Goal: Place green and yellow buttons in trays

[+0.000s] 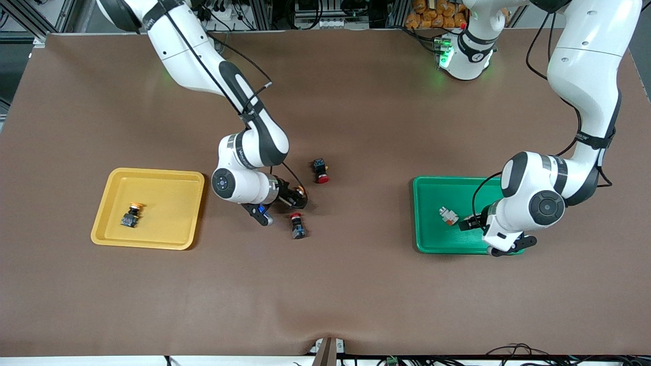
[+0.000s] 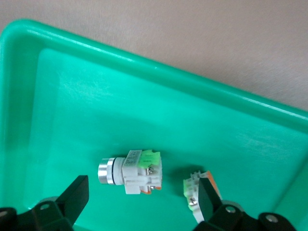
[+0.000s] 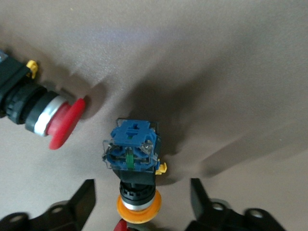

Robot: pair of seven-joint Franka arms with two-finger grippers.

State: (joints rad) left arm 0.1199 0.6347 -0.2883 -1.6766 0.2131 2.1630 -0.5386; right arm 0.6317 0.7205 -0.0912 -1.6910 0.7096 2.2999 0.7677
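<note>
My right gripper (image 1: 295, 198) is open, low over the table's middle, its fingers either side of a dark-bodied yellow-capped button (image 3: 137, 168), whose cap just shows in the front view (image 1: 301, 191). A second yellow button (image 1: 132, 214) lies in the yellow tray (image 1: 152, 178). My left gripper (image 1: 473, 223) is open inside the green tray (image 1: 432, 239). In the left wrist view a white-grey green-tipped button (image 2: 132, 172) lies on the tray floor (image 2: 96, 96) ahead of the gap between the fingers. Another white-grey button (image 2: 194, 188) lies partly hidden behind one finger (image 2: 209, 199). The front view shows only one (image 1: 448, 216) of them whole.
Two dark switches with red caps lie on the brown table near my right gripper, one farther from the front camera (image 1: 320, 170), one nearer (image 1: 297, 225). Both red caps show in the right wrist view (image 3: 60, 125).
</note>
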